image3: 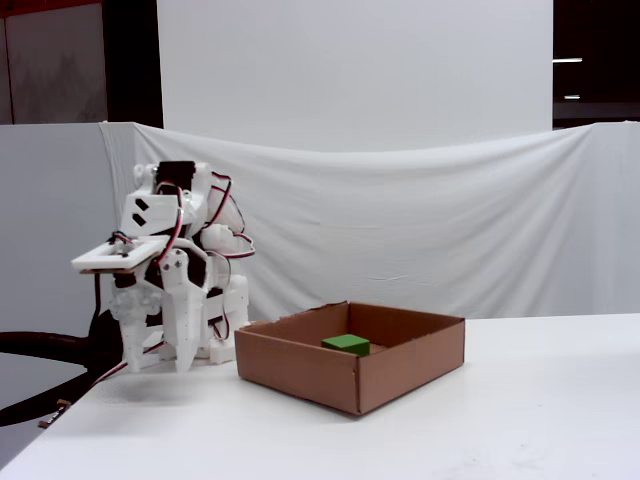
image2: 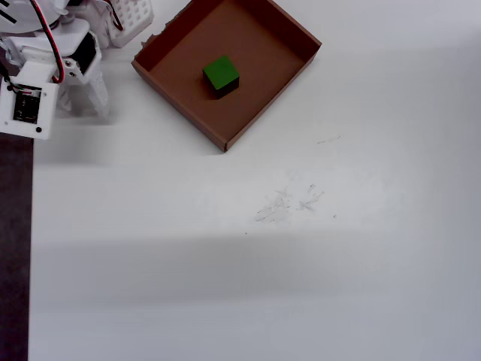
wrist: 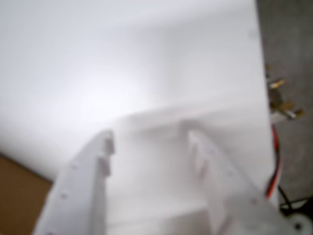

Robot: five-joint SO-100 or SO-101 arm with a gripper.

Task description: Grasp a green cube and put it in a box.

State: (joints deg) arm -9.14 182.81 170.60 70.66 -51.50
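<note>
The green cube (image2: 221,74) sits on the floor of the brown cardboard box (image2: 259,41), a little toward its left side in the overhead view. From the fixed view only the cube's top (image3: 346,343) shows above the box wall (image3: 300,372). My white gripper (image2: 81,101) hangs left of the box, fingers pointing down at the table and well apart from the cube. In the fixed view the gripper (image3: 158,358) is just above the tabletop. The blurred wrist view shows the gripper (wrist: 151,139) open, with only white table between its fingers.
A white perforated object (image2: 131,19) stands behind the arm at the table's top-left corner. The table's left edge (image2: 31,226) borders a dark strip. A white cloth backdrop (image3: 400,210) hangs behind. A brown patch (wrist: 17,196) shows at the wrist view's lower left.
</note>
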